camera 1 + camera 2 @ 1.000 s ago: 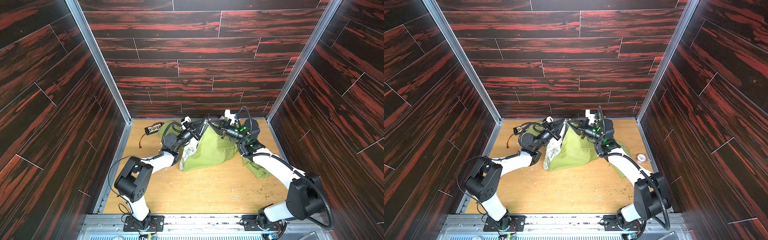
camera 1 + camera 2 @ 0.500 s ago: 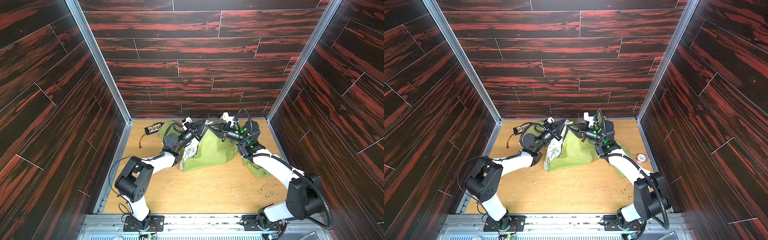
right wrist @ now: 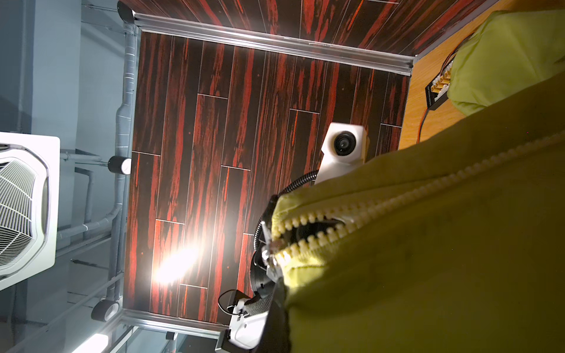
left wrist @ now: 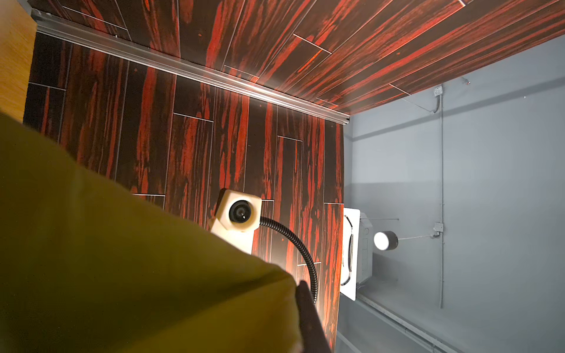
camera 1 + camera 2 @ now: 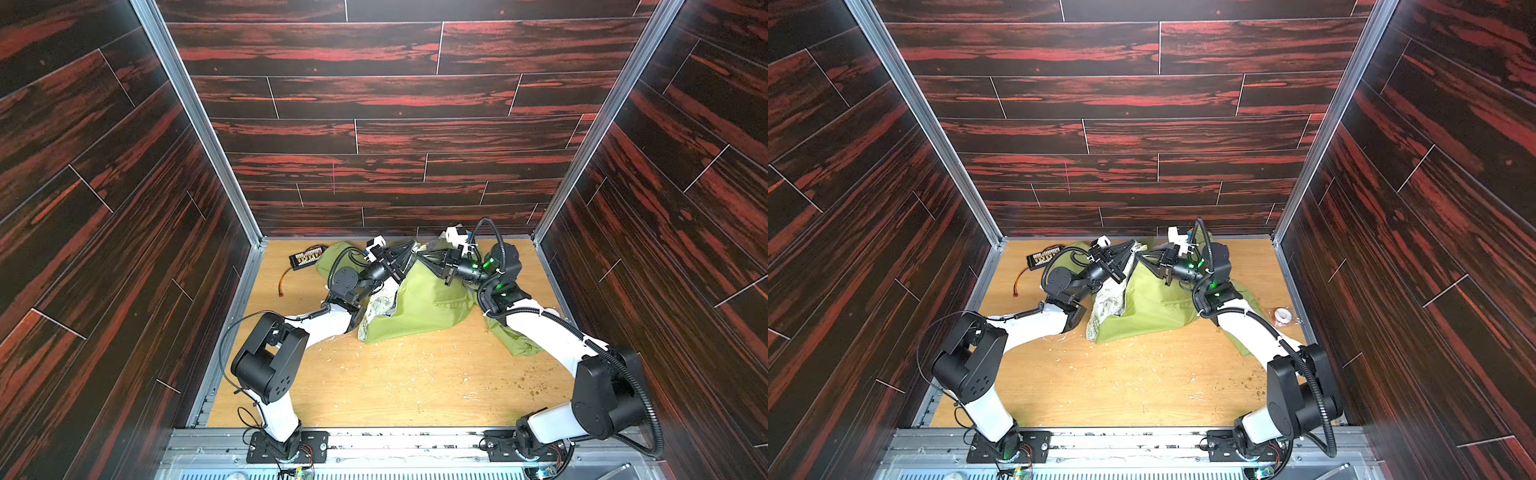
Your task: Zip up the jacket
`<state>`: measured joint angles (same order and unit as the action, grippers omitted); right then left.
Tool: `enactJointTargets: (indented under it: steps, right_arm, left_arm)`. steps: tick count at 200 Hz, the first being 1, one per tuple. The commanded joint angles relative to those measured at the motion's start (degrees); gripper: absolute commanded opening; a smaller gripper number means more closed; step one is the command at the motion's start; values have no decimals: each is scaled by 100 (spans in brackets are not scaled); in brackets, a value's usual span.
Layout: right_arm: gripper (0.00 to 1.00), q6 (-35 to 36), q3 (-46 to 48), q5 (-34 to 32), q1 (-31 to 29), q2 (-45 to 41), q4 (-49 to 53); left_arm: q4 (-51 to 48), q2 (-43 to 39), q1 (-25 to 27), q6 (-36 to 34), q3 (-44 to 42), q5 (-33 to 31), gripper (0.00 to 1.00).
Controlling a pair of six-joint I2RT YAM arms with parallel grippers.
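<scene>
The olive-green jacket (image 5: 424, 307) (image 5: 1150, 307) lies bunched at the back of the table, its top edge lifted between both arms, with pale lining (image 5: 376, 305) showing on its left. My left gripper (image 5: 411, 249) (image 5: 1133, 249) is shut on the raised edge, and my right gripper (image 5: 419, 255) (image 5: 1139, 255) is shut on it from the opposite side, tips almost touching. In the right wrist view the pale zipper (image 3: 397, 195) is meshed along most of its length and parted at the end by a metal slider (image 3: 269, 253). One dark finger (image 4: 308, 318) presses against cloth in the left wrist view.
A black connector board with orange wires (image 5: 306, 257) (image 5: 1042, 258) lies at the back left beside a jacket fold. A tape roll (image 5: 1282, 314) sits by the right wall. The back wall stands close behind both grippers. Small scraps litter the wooden table (image 5: 395, 382).
Both grippers have barely moved at the jacket's raised top edge. The cloth below has shifted only a little.
</scene>
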<state>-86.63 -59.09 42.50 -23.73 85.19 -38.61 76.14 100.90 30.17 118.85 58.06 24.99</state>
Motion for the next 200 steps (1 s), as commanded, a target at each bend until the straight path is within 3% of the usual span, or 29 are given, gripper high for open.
enactJointTargets:
  steps: [1, 89, 200]
  right_arm:
    - [0, 103, -70, 477, -95, 182, 330]
    - [0, 398, -322, 584, -534, 311, 710]
    - [0, 680, -145, 715, -536, 288, 1047]
  left_arm:
    - [463, -88, -3, 864, 90, -33, 0]
    - [463, 158, 38, 798, 185, 76, 0]
    - [463, 160, 41, 482, -72, 43, 0]
